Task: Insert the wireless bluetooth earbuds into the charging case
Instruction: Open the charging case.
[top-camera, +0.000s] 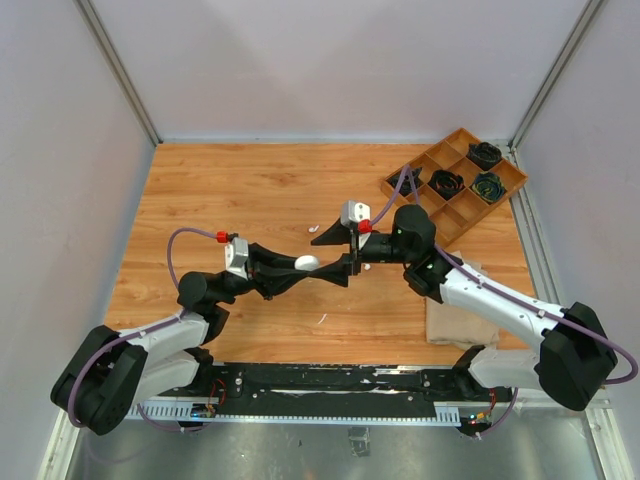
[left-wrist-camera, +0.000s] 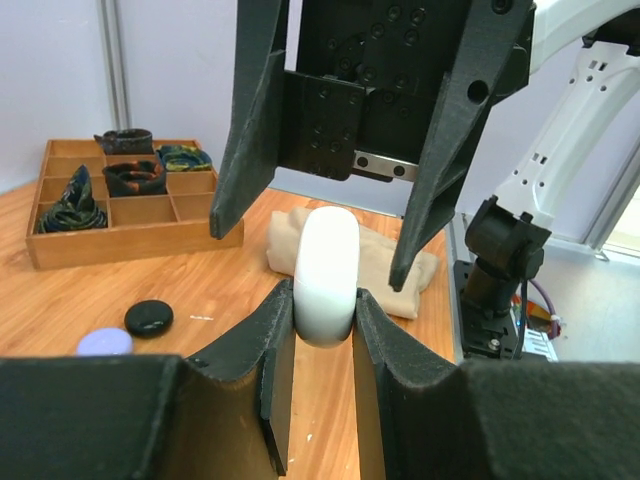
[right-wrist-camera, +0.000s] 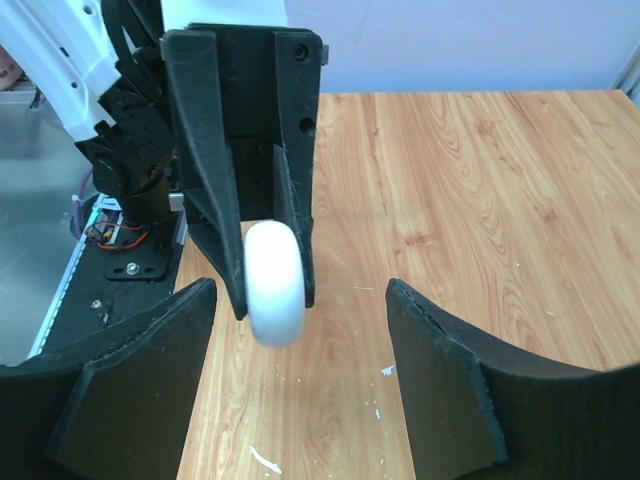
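Observation:
A white, smooth, rounded charging case (left-wrist-camera: 327, 270) is held on edge above the table, clamped between the pads of my left gripper (left-wrist-camera: 325, 312), which is shut on it. In the top view the case (top-camera: 307, 262) hangs mid-table where the two arms meet. My right gripper (right-wrist-camera: 300, 292) faces it from the other side, open, its fingers (left-wrist-camera: 242, 150) standing wide on either side of the case and apart from it. In the right wrist view the case (right-wrist-camera: 272, 282) sits between the left fingers. No earbuds show in any view.
A wooden compartment tray (top-camera: 462, 133) with dark coiled items stands at the back right. A folded beige cloth (top-camera: 455, 322) lies at the front right. A black disc (left-wrist-camera: 149, 317) and a lavender disc (left-wrist-camera: 104, 342) lie on the wood. White flecks (right-wrist-camera: 262, 460) dot the table.

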